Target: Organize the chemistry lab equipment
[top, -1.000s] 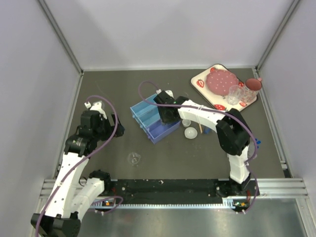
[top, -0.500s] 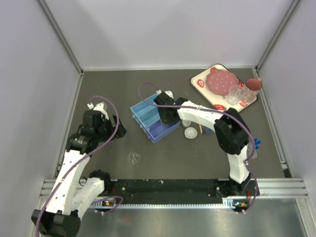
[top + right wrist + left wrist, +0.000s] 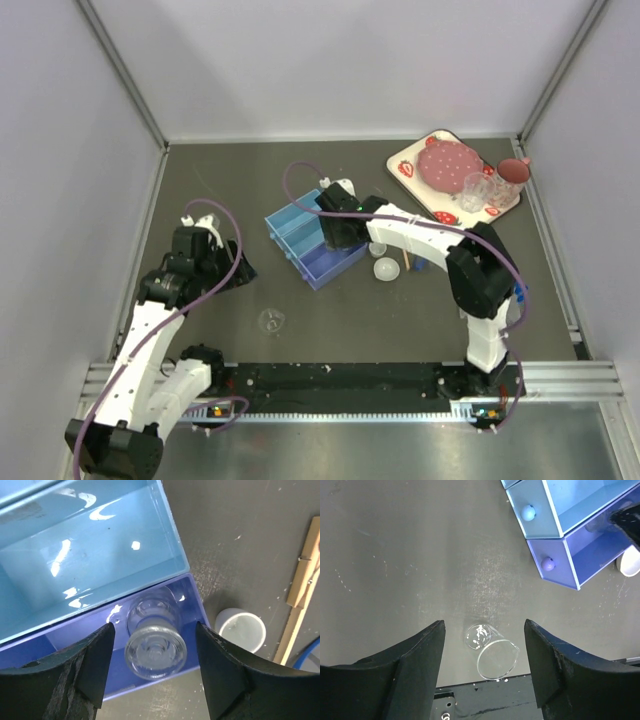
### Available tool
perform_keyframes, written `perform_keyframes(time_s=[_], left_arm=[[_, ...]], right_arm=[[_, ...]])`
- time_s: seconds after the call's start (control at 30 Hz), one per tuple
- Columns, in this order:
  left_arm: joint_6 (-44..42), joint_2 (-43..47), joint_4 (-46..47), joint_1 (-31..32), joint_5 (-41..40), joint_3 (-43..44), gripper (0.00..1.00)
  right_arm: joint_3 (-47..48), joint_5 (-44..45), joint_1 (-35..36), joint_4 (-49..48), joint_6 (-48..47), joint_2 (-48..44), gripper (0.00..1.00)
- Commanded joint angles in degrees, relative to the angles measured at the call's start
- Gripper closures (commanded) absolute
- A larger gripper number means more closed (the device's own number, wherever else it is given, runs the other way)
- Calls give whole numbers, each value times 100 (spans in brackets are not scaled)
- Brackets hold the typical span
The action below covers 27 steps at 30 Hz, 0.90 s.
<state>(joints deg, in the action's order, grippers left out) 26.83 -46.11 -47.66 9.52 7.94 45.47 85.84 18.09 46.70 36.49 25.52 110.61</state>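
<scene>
A small clear beaker (image 3: pixel 491 651) lies on its side on the dark table near the front rail; it also shows in the top view (image 3: pixel 270 322). My left gripper (image 3: pixel 484 628) is open high over the table, behind and left of the beaker, not touching. My right gripper (image 3: pixel 154 626) is open over the purple drawer (image 3: pixel 75 645) of a blue drawer box (image 3: pixel 305 240). A clear round glass piece (image 3: pixel 154 642) sits in that drawer between the fingers, with a gap on both sides. Thin wooden tongs (image 3: pixel 301 582) lie to the right.
A small white cup (image 3: pixel 240 630) stands on the table just right of the purple drawer. A light blue drawer (image 3: pixel 570 500) sits behind the purple one. The strawberry-print tray (image 3: pixel 408 165) with pink plate and glasses is at the back right. A clear dish (image 3: pixel 378 249) sits beside the drawer box.
My left gripper has moved forward and slightly right, toward the lying beaker. My right gripper has stayed over the purple drawer, shifting only slightly.
</scene>
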Motion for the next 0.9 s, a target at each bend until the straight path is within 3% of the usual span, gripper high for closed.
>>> perform_keyframes(time_s=[0.0,0.27,0.53,0.87], left_arm=[[112,14,-15,-11,32,23,33],[208,-65,-129,-3,146,-30,42],[367,-610,-701,-3,410,-100,46],[683,-48,-1061,269,366,-416,46]], right_arm=[[152,248,-29,112,-108,-592,34],[574,661,208,640,-258,-1032,34],[293,784,349,772,-249,-1823,32],[-173,714,472,763,-170,-2315,31]])
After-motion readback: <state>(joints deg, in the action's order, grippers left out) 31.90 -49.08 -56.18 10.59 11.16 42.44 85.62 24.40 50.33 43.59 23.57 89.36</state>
